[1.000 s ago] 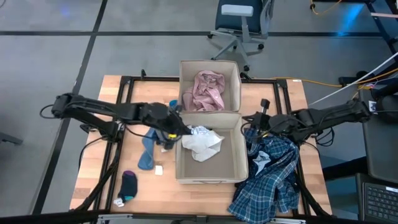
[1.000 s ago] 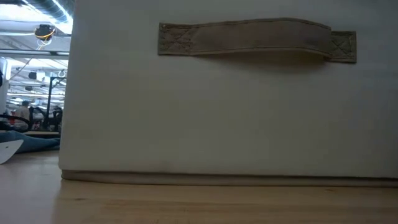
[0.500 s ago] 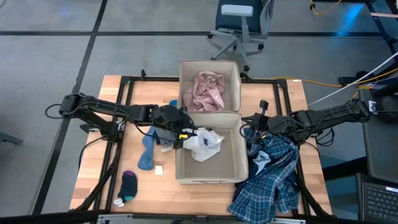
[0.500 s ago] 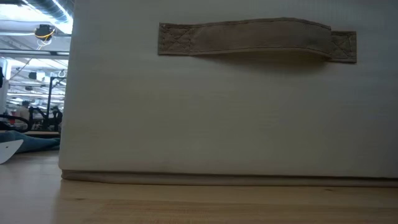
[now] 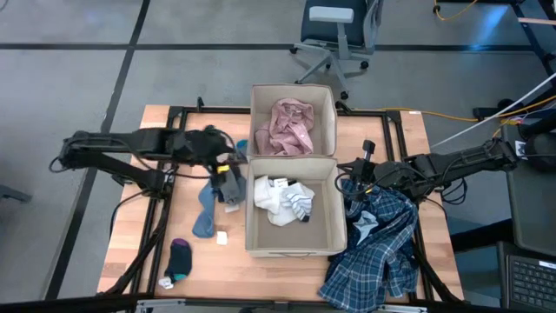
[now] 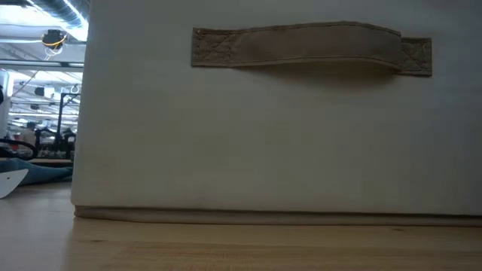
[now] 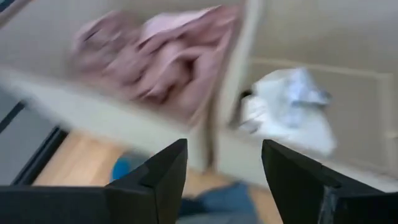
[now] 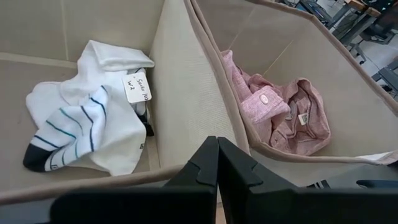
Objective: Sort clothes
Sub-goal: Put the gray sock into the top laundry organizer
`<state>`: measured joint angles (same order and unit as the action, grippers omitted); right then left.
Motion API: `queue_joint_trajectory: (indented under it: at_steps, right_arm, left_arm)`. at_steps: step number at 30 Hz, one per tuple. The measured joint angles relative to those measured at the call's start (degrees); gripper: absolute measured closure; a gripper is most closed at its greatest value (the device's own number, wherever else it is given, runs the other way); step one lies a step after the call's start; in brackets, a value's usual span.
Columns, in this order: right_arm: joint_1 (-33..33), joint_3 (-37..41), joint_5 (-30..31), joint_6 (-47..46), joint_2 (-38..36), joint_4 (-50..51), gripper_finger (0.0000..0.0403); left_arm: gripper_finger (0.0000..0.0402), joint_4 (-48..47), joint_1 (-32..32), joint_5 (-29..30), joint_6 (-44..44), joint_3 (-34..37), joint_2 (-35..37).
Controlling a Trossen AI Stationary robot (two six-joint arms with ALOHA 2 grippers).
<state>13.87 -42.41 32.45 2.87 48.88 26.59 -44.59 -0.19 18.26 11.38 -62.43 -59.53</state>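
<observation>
While the white socks lie inside the near bin [image 5: 327, 236] and the pink shirt [image 5: 287, 125] fills the far bin [image 5: 293, 90], a release step is judged complete. The left gripper [image 5: 228, 176] is seen beside the near bin's left wall, its fingers half open and nothing held between them. The right gripper [image 5: 358, 181] is kept closed and empty at the bin's right wall, over the blue-white plaid shirt [image 5: 375, 248]. A blue sock [image 5: 204, 213] and a dark sock [image 5: 179, 257] are left on the table [image 5: 139, 217]. Next, a lowering of the left gripper onto the blue sock is called for, with one layer of cloth pinched.
</observation>
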Motion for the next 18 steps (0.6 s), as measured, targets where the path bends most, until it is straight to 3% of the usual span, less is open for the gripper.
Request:
queue_joint_trajectory:
  at_steps: [6,13,18]
  right_arm:
    - [0.0,0.0,0.0,0.0,0.0,0.0,0.0395]
    - [0.0,0.0,0.0,0.0,0.0,-0.2,0.0395]
    - [0.0,0.0,0.0,0.0,0.0,-0.2,0.0395]
  left_arm:
    - [0.0206,-2.9,1.2,6.6,7.6,8.5,5.8]
    - [0.0206,-2.3,6.3,6.2,9.4,18.1,2.4]
    - [0.0206,-1.8,10.6,0.2,5.6,21.4,-3.4]
